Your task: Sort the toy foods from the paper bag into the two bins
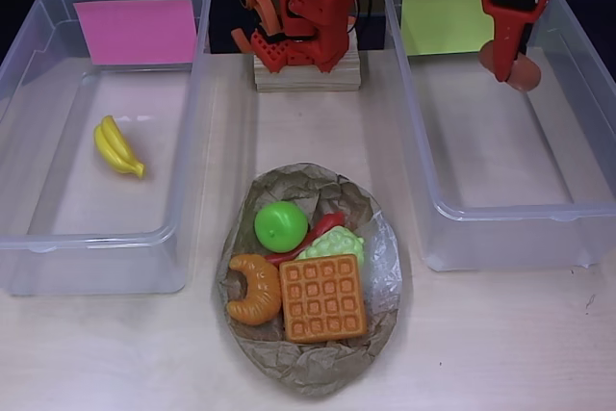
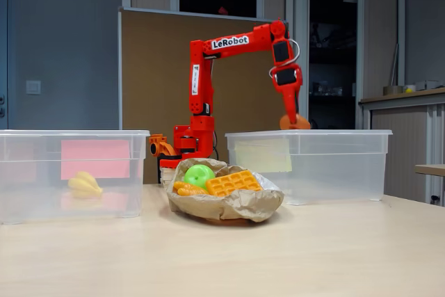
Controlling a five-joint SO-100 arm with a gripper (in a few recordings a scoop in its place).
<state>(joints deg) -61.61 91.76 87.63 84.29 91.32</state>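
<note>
My gripper (image 1: 508, 60) hangs over the back of the right bin (image 1: 416, 113), the one with the yellow-green sheet (image 1: 445, 21). It is shut on a brown donut (image 1: 525, 75), held at about rim height in the fixed view (image 2: 297, 124). The left bin (image 1: 27, 45) has a pink sheet (image 1: 137, 31) and holds yellow bananas (image 1: 117, 146). The brown paper bag (image 1: 318, 365) lies between the bins at the front. On it sit a green apple (image 1: 280, 225), a red chili (image 1: 325, 228), pale green grapes (image 1: 342, 242), an orange croissant (image 1: 253, 289) and an orange waffle (image 1: 322, 297).
The arm's red base stands on a wooden block (image 1: 306, 72) at the back between the two bins. Bare tabletop (image 1: 500, 344) stretches in front of the bins and around the bag.
</note>
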